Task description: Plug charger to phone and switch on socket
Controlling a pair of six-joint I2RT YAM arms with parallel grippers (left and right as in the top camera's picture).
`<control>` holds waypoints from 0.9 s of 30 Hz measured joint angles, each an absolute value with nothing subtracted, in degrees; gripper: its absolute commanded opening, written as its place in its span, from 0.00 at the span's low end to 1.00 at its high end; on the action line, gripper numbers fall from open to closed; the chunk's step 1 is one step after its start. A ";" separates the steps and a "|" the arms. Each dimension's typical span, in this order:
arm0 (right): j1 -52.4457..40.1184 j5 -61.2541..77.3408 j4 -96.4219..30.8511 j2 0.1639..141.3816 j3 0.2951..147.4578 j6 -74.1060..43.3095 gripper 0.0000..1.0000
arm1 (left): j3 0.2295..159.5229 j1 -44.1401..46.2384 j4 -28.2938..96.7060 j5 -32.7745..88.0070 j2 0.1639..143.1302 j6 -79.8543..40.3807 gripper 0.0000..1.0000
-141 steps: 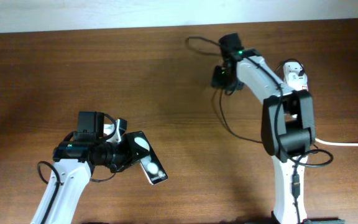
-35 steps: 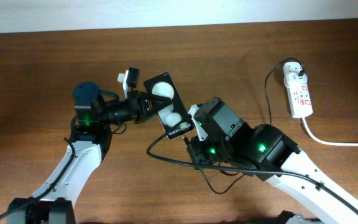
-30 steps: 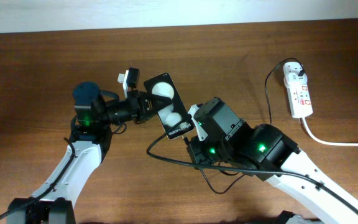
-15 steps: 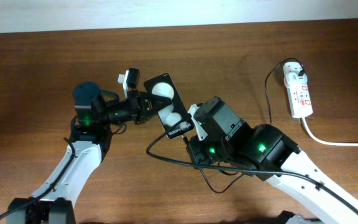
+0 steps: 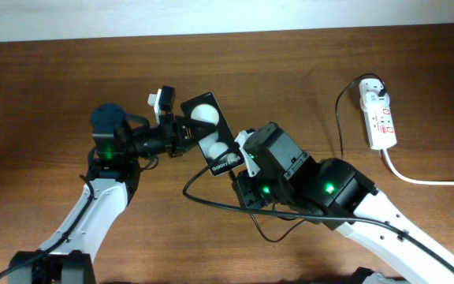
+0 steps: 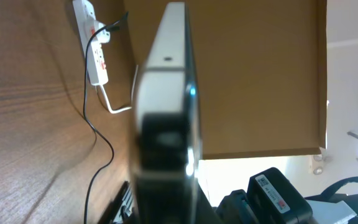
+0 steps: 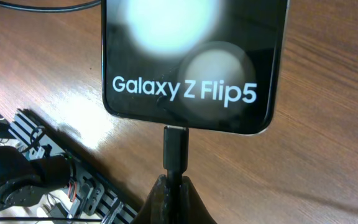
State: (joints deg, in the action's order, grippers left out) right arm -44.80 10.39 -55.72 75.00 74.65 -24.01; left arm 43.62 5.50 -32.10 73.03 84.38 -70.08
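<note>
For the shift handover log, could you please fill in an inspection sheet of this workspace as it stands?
Surface: brown wooden table.
Job's things: phone held tilted; charger tip meets its bottom edge, seating unclear; socket far right, switch state unreadable.
Clutter: nothing seen.
End effectors: left end effector shut on the phone; right end effector shut on the charger tip.
Cables: the charger cable loops to a white plug in the socket; thick white cord exits right.
Surroundings: pale wall beyond the table.
</note>
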 measured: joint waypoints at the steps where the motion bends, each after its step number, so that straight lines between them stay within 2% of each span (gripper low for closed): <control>1: -44.84 10.39 -55.05 75.00 74.48 -23.97 0.04 | 43.62 5.26 -32.21 73.19 84.38 -69.89 0.00; 15: -45.06 10.41 -47.97 75.22 72.82 -22.48 0.05 | 45.17 3.36 -32.64 74.56 84.38 -67.05 0.00; 23: -45.21 11.05 -47.99 75.22 72.84 -22.13 0.21 | 45.23 3.36 -32.62 74.52 84.40 -66.85 0.00; 27: -45.23 10.59 -46.85 74.61 73.17 -22.02 0.37 | 44.95 4.43 -32.36 76.16 84.44 -64.31 0.00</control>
State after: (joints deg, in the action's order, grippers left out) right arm -45.23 10.59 -46.85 74.61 73.17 -22.02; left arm 44.95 4.43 -32.36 76.16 84.44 -64.31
